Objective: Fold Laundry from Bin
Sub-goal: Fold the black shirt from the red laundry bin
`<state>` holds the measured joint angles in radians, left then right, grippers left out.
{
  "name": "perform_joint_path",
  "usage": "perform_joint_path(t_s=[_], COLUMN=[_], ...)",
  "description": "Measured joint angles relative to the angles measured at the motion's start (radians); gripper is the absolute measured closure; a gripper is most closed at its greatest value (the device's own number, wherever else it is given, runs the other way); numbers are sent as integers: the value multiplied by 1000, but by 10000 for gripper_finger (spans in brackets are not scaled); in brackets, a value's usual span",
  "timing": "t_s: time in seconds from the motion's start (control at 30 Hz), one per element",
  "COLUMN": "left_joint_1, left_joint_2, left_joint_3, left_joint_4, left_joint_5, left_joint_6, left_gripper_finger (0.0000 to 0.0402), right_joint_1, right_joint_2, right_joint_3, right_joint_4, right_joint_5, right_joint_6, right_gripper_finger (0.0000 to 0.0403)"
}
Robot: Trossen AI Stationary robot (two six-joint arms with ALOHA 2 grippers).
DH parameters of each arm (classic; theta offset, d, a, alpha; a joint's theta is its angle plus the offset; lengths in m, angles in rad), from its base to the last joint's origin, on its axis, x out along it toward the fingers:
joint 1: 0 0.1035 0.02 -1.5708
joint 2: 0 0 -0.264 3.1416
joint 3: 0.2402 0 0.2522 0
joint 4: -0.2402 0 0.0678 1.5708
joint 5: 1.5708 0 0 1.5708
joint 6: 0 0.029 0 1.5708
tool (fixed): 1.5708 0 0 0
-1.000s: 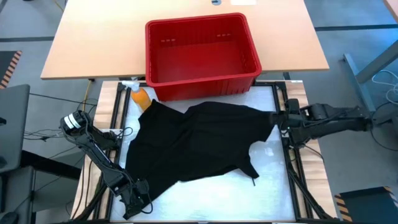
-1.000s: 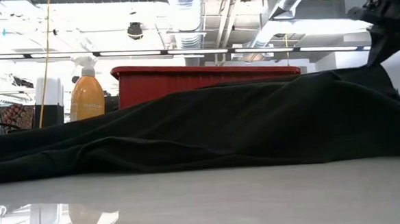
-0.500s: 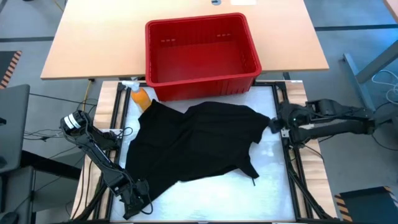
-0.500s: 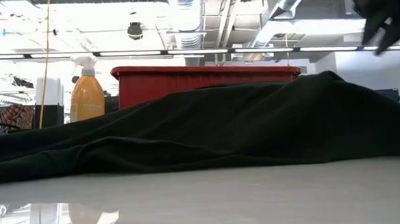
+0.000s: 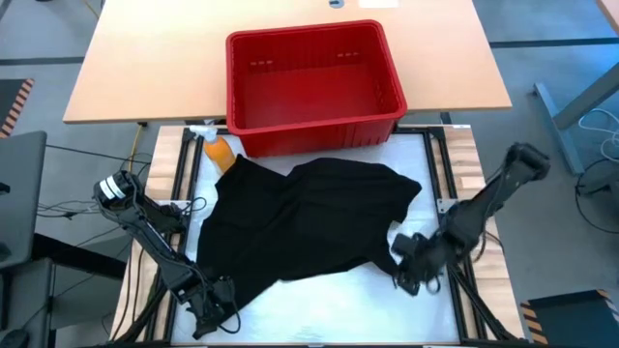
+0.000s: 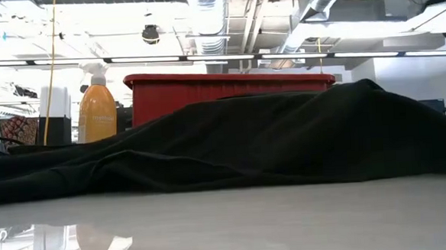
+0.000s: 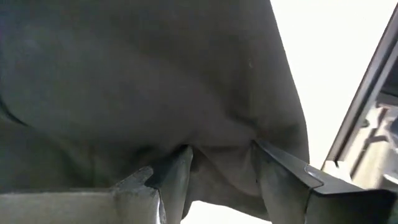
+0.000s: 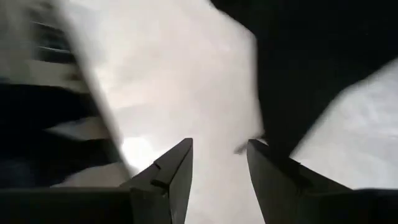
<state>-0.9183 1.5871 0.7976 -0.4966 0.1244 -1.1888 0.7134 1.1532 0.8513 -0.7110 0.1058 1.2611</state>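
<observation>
A black garment (image 5: pixel 305 227), the laundry, lies spread on the white table top; in the low view it rises as a low dark mound (image 6: pixel 247 139). The red bin (image 5: pixel 314 82) stands behind it at the far side, and nothing shows inside it. My left gripper (image 5: pixel 213 309) is at the garment's near-left corner, part open with cloth between its fingers. My right gripper (image 5: pixel 406 271) stands open well above the table beside the garment's narrow near-right tail (image 8: pixel 280 118), with bare white table between its fingers (image 8: pixel 177 168). My left gripper has a loose bit of the black cloth (image 7: pixel 217 158) between its two parted fingers, at the garment's near-left corner. The fingers come steeply from above. The cloth lies in loose folds between them, and the rest of the garment lies on the table.
An orange spray bottle (image 5: pixel 219 150) stands by the bin's near-left corner, touching the garment's far-left edge. Black frame rails (image 5: pixel 455 242) run along the table's left and right sides. Bare white table (image 5: pixel 338 300) lies along the near edge.
My right gripper has opened and let go of the garment's far-right corner, then swung quickly toward the table's near edge and turned, ending beside the near-right tail. The freed corner has dropped from its lifted, drawn-out state onto the table. The rest of the garment has stayed put.
</observation>
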Motion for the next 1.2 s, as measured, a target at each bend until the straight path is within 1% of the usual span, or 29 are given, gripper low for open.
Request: perform_joint_path(t_s=[0.1, 0.2, 0.33, 0.5, 0.57, 0.67, 0.73, 0.8, 0.87, 0.9, 0.97, 1.0, 1.07, 1.1, 1.2], left_joint_1=[23, 46, 62, 64, 65, 64, 64, 60, 55, 54, 53, 52, 51, 51, 52], left_joint_2=[-1, -1, 0, 0, 0, 0, 0, 0, 1, 1, 1, 2, 3, 2, 2], left_joint_3=[0, 0, 0, 0, 0, 0, 0, -1, -1, -1, -1, -2, -2, -2, -2], left_joint_4=[-11, -14, -20, -22, -23, -23, -23, -23, -26, -29, -35, -37, -37, -37, -37], left_joint_5=[-29, -40, -43, -27, -18, -12, -12, -9, -11, -13, -14, -12, -6, -5, -2], left_joint_6=[59, 110, 146, 149, 149, 139, 137, 137, 137, 137, 131, 129, 127, 126, 142], left_gripper_finger=[233, 233, 233, 233, 233, 233, 233, 233, 244, 257, 296, 324, 376, 387, 396], right_joint_1=[80, 109, 109, 110, 110, 110, 110, 111, 113, 113, 116, 115, 111, 110, 111], right_joint_2=[111, 205, 293, 374, 402, 448, 476, 493, 497, 487, 456, 431, 360, 319, 191], right_joint_3=[9, 9, 10, 10, 10, 10, 13, 16, 16, 14, 12, 12, 24, 27, 26], right_joint_4=[-68, -129, -94, -37, -51, -77, -74, -69, -67, -70, -79, -86, -109, -115, -127], right_joint_5=[75, 91, 103, 105, 108, 134, 143, 140, 130, 116, 74, 51, 0, -31, -151], right_joint_6=[102, 182, 183, 150, 147, 150, 145, 145, 142, 132, 103, 86, 76, 76, 74], right_gripper_finger=[224, 218, 197, 168, 164, 167, 180, 212, 266, 301, 367, 380, 378, 374, 374])
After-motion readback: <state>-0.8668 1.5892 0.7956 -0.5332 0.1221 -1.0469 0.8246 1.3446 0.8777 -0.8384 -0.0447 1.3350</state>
